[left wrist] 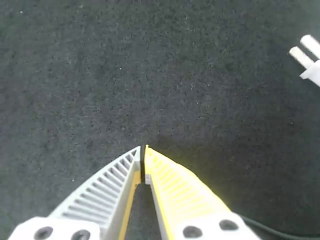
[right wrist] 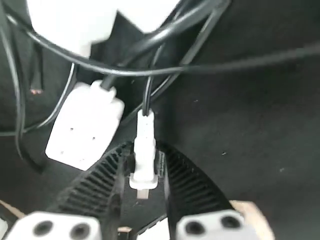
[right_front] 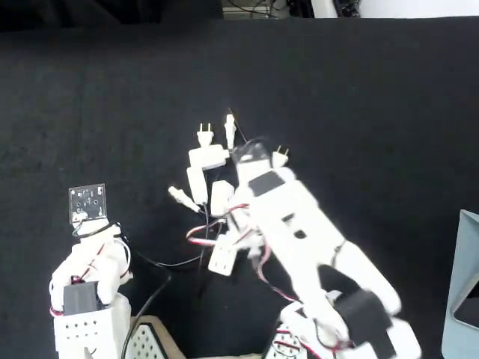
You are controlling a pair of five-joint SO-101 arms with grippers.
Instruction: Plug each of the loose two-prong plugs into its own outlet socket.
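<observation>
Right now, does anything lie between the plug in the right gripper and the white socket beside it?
No object fills that gap. The two-prong plug sits beside the outlet socket; black cables cross beyond both.

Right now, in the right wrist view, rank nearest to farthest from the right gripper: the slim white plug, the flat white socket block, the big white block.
1. slim white plug on a black cord, between the jaws of the right gripper.
2. flat white socket block, just beside the jaws.
3. big white block, farthest, past the black cables.
</observation>
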